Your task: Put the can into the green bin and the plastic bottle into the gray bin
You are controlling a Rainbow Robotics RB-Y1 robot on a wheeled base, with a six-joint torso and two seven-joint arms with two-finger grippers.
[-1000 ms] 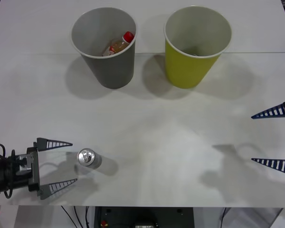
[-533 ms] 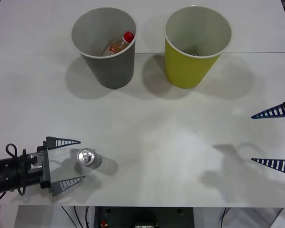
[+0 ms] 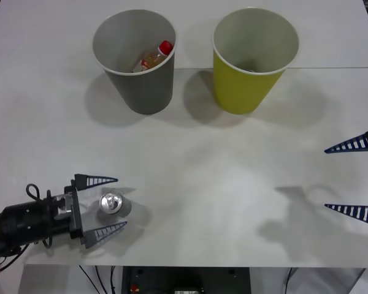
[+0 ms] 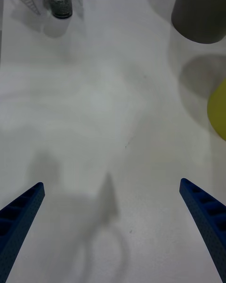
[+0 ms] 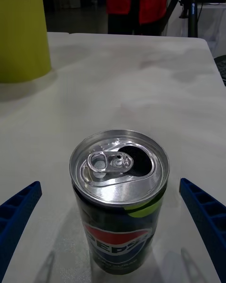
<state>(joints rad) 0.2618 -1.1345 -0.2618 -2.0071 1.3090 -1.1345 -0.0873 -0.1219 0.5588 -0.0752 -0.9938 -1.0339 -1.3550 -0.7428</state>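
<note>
Bottle (image 3: 154, 56) sits in the gray bin (image 3: 135, 73); can's turn. Left tool (image 3: 108, 206), fingers apart, straddles the upright can (image 3: 113, 203) on the tabletop (image 3: 196, 159). Next: clamp, carry to green bin (image 3: 248, 67). Right tool (image 3: 353, 177) waits, spread.

The gray bin (image 3: 134, 61) perhaps hides the plastic bottle's (image 3: 154, 57) base.

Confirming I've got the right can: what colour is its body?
Dark, with a red, white and blue logo; the can shows best in the left wrist view.
</note>
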